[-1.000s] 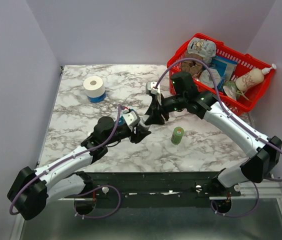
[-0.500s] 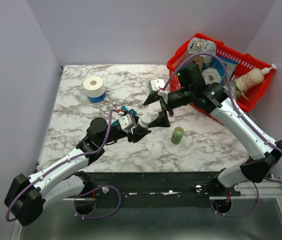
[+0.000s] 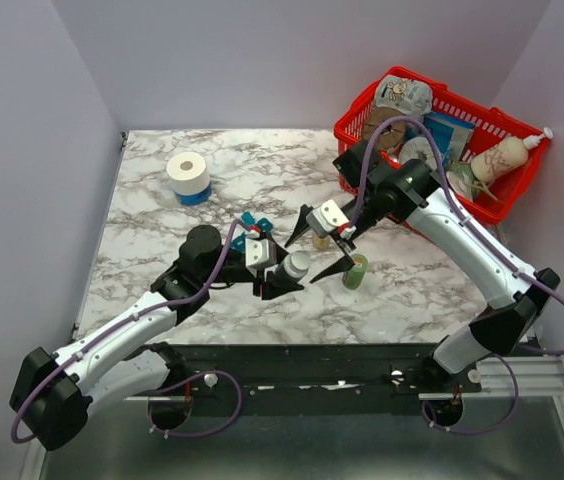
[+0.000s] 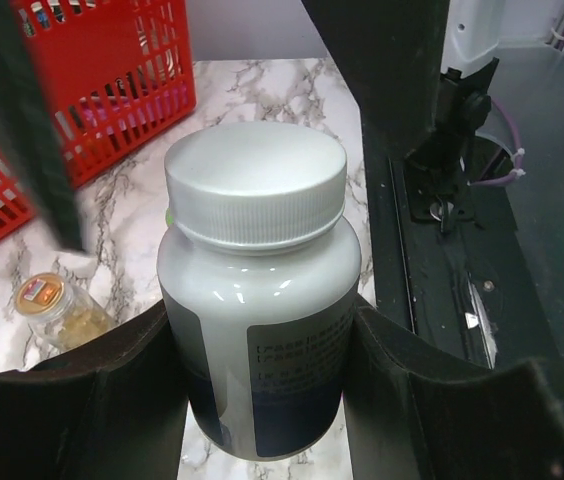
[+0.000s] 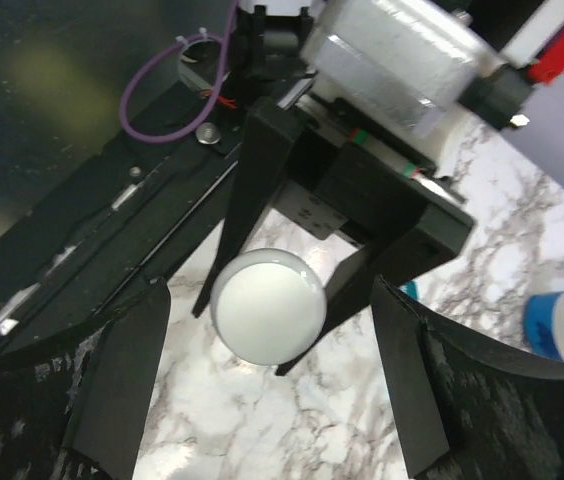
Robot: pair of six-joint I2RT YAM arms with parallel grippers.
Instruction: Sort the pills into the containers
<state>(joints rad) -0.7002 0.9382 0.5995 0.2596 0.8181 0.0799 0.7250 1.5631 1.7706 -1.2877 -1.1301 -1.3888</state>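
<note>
My left gripper (image 3: 282, 272) is shut on a white pill bottle (image 3: 293, 266) with a white screw cap, held upright above the marble table; the left wrist view shows the bottle (image 4: 257, 300) squeezed between both fingers. My right gripper (image 3: 314, 248) is open wide and points mostly sideways just above and beside the cap. In the right wrist view the cap (image 5: 267, 306) lies between its spread fingers (image 5: 122, 385), not touched. Part of the teal pill organiser (image 3: 252, 220) shows behind the left wrist. No loose pills are visible.
A small amber bottle with a yellow cap (image 3: 320, 241) and a green bottle (image 3: 355, 271) stand close to the right of the grippers. A red basket (image 3: 360, 113) full of goods sits at the back right. A white roll on a blue base (image 3: 188, 175) stands at the back left.
My right gripper has come up and nearer from the basket side and now straddles the bottle cap with its jaws open. My left gripper has shifted slightly nearer, still holding the bottle.
</note>
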